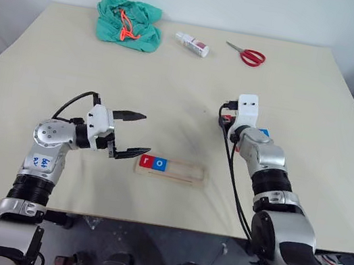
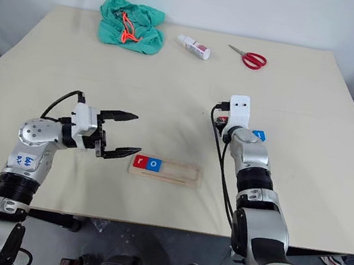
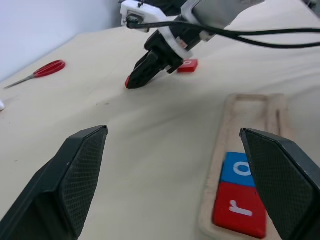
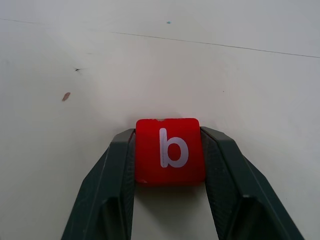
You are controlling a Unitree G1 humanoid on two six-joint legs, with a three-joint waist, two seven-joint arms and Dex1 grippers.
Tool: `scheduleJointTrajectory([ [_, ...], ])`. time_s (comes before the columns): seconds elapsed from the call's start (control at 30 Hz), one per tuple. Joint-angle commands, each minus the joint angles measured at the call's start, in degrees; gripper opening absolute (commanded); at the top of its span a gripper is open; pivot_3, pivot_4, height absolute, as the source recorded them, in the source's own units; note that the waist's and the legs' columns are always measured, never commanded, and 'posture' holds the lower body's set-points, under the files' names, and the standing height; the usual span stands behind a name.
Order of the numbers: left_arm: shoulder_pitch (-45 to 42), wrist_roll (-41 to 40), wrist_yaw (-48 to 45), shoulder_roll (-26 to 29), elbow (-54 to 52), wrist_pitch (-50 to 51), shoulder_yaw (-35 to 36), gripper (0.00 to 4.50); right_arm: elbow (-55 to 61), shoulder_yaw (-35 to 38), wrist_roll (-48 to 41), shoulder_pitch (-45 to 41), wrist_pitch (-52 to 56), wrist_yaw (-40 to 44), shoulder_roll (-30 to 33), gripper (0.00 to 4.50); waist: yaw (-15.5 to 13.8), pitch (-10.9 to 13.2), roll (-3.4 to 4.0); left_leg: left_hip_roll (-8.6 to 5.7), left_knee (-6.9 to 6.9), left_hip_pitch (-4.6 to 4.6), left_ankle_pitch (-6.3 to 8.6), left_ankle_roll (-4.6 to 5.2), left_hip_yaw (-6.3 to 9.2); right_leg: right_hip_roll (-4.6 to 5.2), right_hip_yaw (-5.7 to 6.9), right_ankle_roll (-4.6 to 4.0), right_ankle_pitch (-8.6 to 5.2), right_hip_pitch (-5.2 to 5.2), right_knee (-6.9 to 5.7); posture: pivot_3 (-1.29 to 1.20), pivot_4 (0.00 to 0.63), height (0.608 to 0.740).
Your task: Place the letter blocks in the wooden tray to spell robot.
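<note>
gripping a glossy red square b block (image 4: pixel 169 150), the right gripper (image 4: pixel 169 165) pinches its sides; the left gripper (image 1: pixel 134 132) gapes wide beside the pale wooden tray (image 1: pixel 187 173).

Long pale wooden tray (image 1: pixel 170 170) sits near table's (image 1: pixel 171 90) front edge, centre. Red "r" tile (image 1: pixel 146 161) and blue "o" tile (image 1: pixel 159 164) lie in tray's left end, touching, r leftmost. Red "b" tile (image 4: pixel 169 150) in right gripper right-behind tray; another blue tile (image 2: pixel 259 135) just right of it. Green cloth (image 1: pixel 129 22), small white bottle (image 1: pixel 192 44), red scissors (image 1: pixel 247 54) along far edge, left to right.
</note>
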State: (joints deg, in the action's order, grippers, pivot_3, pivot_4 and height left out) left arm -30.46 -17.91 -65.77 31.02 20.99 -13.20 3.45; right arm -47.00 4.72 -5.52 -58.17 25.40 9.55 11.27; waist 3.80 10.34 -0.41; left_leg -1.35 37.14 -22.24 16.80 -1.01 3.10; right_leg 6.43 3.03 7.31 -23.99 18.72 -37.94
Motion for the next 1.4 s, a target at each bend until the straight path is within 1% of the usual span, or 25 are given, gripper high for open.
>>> scheduleJointTrajectory([
  [0.03,-0.03,-1.89,-1.37,1.47,-1.38,-0.05,1.5,4.5,7.84,-1.25,-0.24,1.99,3.99,2.65,0.64,1.47,-0.04,0.0,0.0,-0.01,0.0,0.0,0.0,0.0,0.0,0.01,-0.01,0.0,0.0,0.0,0.0,0.0,0.15,0.74],
  [0.1,-0.15,-2.19,-2.1,1.86,-0.93,-0.03,1.62,4.5,14.15,-1.69,-0.9,3.63,7.32,4.84,1.6,1.47,-0.24,0.0,0.0,-0.01,-0.03,-0.01,0.0,0.0,0.0,0.01,-0.03,0.0,0.0,0.02,0.01,0.0,0.15,0.74],
  [0.13,-0.14,-2.62,-3.18,2.16,-0.4,-0.14,1.72,4.5,20.17,-1.71,-1.83,5.48,10.59,6.29,2.74,1.47,-0.34,0.0,0.0,-0.02,-0.05,-0.03,0.0,0.0,0.0,0.01,-0.03,0.0,0.0,0.04,0.01,0.0,0.15,0.74],
  [0.2,-0.12,-3.17,-4.53,2.47,0.2,-0.29,1.85,4.5,27.68,-1.67,-2.93,7.86,14.93,7.71,4.05,1.47,-0.56,0.0,0.0,-0.03,-0.05,-0.12,0.0,0.0,0.0,0.01,-0.04,0.0,0.0,0.13,0.01,0.0,0.15,0.74],
  [0.33,-0.72,-4.75,-8.58,2.68,1.62,-0.07,1.86,4.5,50.51,-0.07,-6.82,17.96,26.83,10.64,9.62,1.47,-1.51,0.0,0.0,-0.08,-0.04,-0.18,0.0,0.0,0.07,0.05,-0.02,0.0,0.0,0.15,0.03,0.0,0.15,0.74],
  [0.4,-0.67,-5.56,-10.69,2.82,2.05,0.44,1.74,4.5,60.57,1.61,-8.92,22.72,32.44,10.57,11.49,1.47,-2.07,0.0,0.0,-0.09,-0.05,-0.2,0.01,0.01,0.06,0.05,-0.02,0.0,0.0,0.15,0.1,0.0,0.15,0.74],
  [0.5,-0.35,-6.38,-14.43,3.33,2.61,0.89,1.39,4.5,74.99,4.67,-11.4,29.83,40.93,8.89,11.96,1.47,-2.31,0.0,0.0,-0.08,-0.06,-0.27,0.01,0.0,0.05,0.04,-0.03,0.0,0.0,0.15,0.18,0.0,0.15,0.74],
  [0.6,-0.75,-6.38,-16.62,3.66,3.93,0.46,1.39,4.5,84.71,6.65,-12.53,35.86,46.58,7.98,12.35,1.47,-2.2,0.0,0.0,-0.08,-0.04,-0.23,0.0,0.01,-0.06,0.04,-0.1,0.0,0.0,0.14,0.2,0.0,0.15,0.74],
  [0.67,-1.45,-6.88,-19.65,3.97,5.57,0.21,1.29,4.5,90.21,8.94,-11.55,42.45,50.37,6.57,13.07,1.47,-2.35,0.0,0.0,-0.07,-0.05,-0.19,0.0,0.0,-0.04,0.03,-0.1,0.0,0.0,0.12,0.18,0.0,0.15,0.74],
  [0.73,-2.09,-6.73,-22.92,4.57,7.6,-0.31,0.86,4.5,92.25,10.5,-10.46,46.45,51.6,5.14,13.01,1.47,-2.39,0.0,0.0,-0.11,-0.06,-0.19,0.01,0.01,-0.02,0.04,-0.1,0.0,0.0,0.1,0.18,0.0,0.15,0.74],
  [0.83,-3.13,-6.87,-25.79,5.13,10.01,-0.46,0.78,4.5,94.04,11.44,-10.48,49.34,52.3,4.03,11.84,1.47,-2.29,0.0,0.0,-0.19,-0.03,-0.18,0.0,0.02,-0.04,0.09,-0.15,0.0,0.0,0.08,0.17,0.0,0.15,0.74],
  [1.03,-5.96,-5.8,-25.59,4.82,15.06,-3.25,0.23,4.5,92.66,10.49,-10.0,51.05,50.88,2.23,8.77,1.47,-2.24,0.0,0.0,-0.12,-0.04,-0.1,-0.01,0.02,-0.1,0.04,-0.2,0.0,0.0,0.09,0.14,0.0,0.15,0.74],
  [1.2,-6.23,-6.22,-24.99,3.55,14.3,-3.74,-0.53,4.5,90.55,8.09,-9.99,50.07,49.55,1.63,7.84,1.47,-2.25,0.0,-0.01,-0.15,-0.05,-0.11,-0.01,0.02,-0.07,0.07,-0.19,0.0,0.0,0.09,0.14,0.0,0.15,0.74],
  [1.4,-5.24,-7.12,-24.65,2.75,11.24,-3.02,-0.93,4.5,89.55,5.77,-9.0,49.98,50.53,-2.27,2.89,1.47,-2.18,0.0,0.0,-0.15,-0.05,-0.11,-0.01,0.02,-0.06,0.06,-0.2,0.0,0.0,0.09,0.12,0.0,0.15,0.74],
])
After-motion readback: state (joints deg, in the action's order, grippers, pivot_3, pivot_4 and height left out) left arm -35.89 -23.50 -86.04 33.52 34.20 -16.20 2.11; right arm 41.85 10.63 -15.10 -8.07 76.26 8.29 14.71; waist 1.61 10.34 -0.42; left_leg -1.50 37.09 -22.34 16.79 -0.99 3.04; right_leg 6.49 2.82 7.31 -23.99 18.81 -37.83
